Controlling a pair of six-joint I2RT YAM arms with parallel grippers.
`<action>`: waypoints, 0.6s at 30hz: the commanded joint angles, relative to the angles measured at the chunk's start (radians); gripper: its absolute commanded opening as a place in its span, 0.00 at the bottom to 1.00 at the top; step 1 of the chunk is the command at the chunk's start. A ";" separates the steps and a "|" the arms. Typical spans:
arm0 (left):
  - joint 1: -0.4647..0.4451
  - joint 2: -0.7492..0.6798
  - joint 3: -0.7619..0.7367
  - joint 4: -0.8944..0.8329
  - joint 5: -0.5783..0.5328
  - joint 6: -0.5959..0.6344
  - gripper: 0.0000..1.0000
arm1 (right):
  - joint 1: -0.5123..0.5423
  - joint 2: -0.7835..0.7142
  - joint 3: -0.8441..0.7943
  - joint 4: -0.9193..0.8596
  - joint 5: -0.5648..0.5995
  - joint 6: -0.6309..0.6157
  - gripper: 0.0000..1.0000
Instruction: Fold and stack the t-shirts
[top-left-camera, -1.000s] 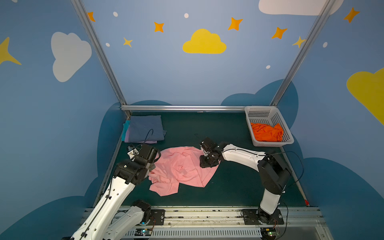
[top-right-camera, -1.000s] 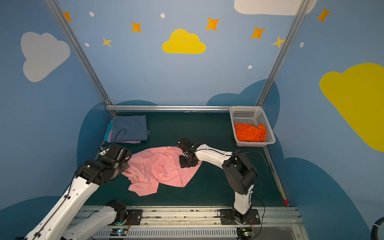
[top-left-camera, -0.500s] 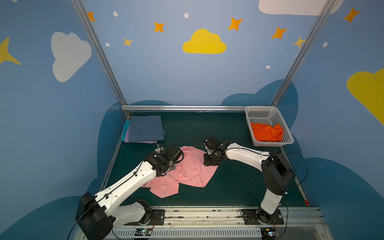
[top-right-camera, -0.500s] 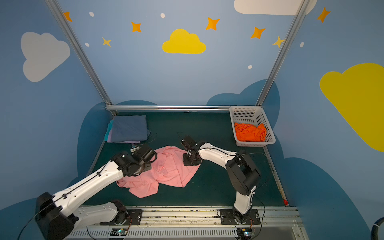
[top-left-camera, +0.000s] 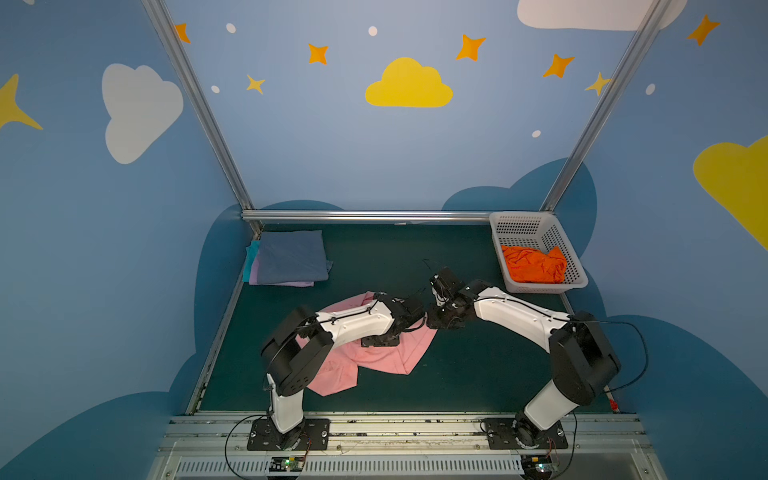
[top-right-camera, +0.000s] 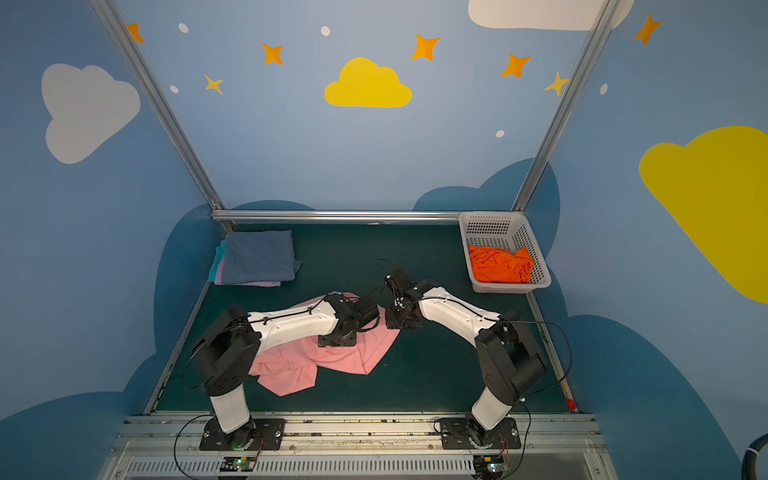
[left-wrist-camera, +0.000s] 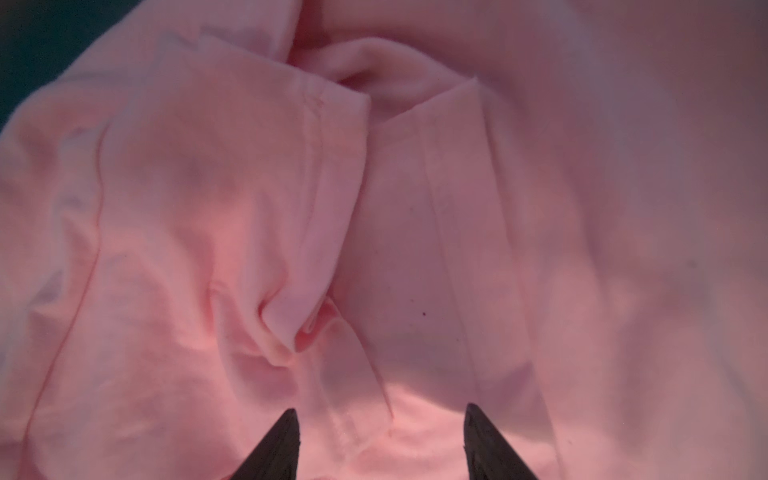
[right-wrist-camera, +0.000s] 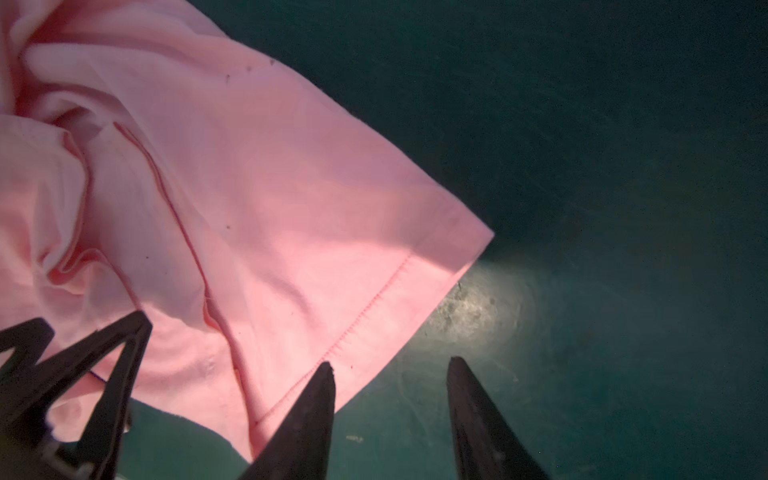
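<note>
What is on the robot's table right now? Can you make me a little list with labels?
Pink t-shirt: crumpled, unfolded, mid-table
Folded stack: slate-blue on top, back left corner
Orange t-shirt: bunched inside the white basket
Left end effector: open, over the pink cloth
Right end effector: open, at the pink shirt's hemmed edge

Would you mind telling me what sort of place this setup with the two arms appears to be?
Probably a robot test cell staged for laundry folding: two arms bolted to a base rail, cloud-painted panels in an aluminium frame, and a folded stack of t-shirts.
</note>
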 joint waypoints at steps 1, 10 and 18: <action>0.008 0.026 0.008 -0.095 -0.067 -0.006 0.59 | -0.015 -0.049 -0.015 -0.019 0.001 0.008 0.46; 0.064 0.037 0.001 -0.122 -0.082 -0.009 0.04 | -0.021 -0.053 -0.006 -0.019 -0.019 0.006 0.46; 0.122 -0.175 0.068 -0.239 -0.179 0.027 0.04 | -0.008 -0.036 0.032 -0.028 -0.014 -0.008 0.46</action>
